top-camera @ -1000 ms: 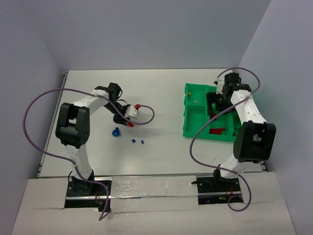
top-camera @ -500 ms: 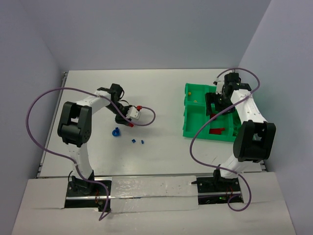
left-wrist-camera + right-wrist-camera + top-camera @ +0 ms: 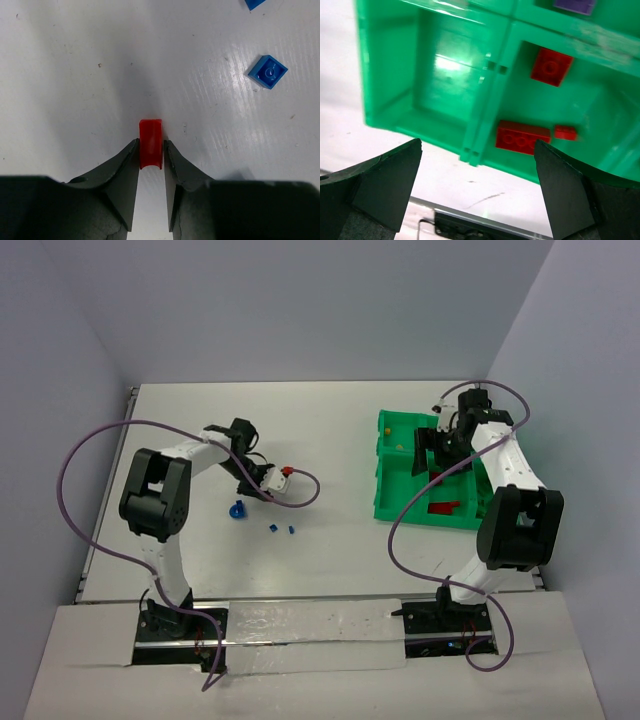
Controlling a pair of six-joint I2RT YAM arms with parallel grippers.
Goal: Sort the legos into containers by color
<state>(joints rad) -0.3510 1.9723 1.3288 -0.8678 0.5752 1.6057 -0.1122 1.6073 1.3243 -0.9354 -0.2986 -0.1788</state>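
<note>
A small red lego (image 3: pixel 150 144) lies on the white table, and my left gripper (image 3: pixel 151 150) is shut on it, both fingertips pressing its sides. In the top view that gripper (image 3: pixel 262 490) is low over the table left of centre. Loose blue legos lie near it (image 3: pixel 267 71) (image 3: pixel 271 529) (image 3: pixel 290 529). My right gripper (image 3: pixel 477 145) hangs wide open and holds nothing, above the green tray (image 3: pixel 400 502) with its containers. One container holds three red legos (image 3: pixel 522 137) (image 3: pixel 551 66) (image 3: pixel 565 132). A purple lego (image 3: pixel 575 5) shows in another.
A round blue piece (image 3: pixel 237 508) sits left of the loose blue bricks. A yellow brick (image 3: pixel 400 447) lies in a far-left compartment of the tray. The left arm's purple cable loops over the table beside the gripper. Grey walls stand behind and on both sides.
My left gripper has come down a little and its jaws have closed onto the red lego. The right gripper has opened slightly wider and turned a little over the tray.
</note>
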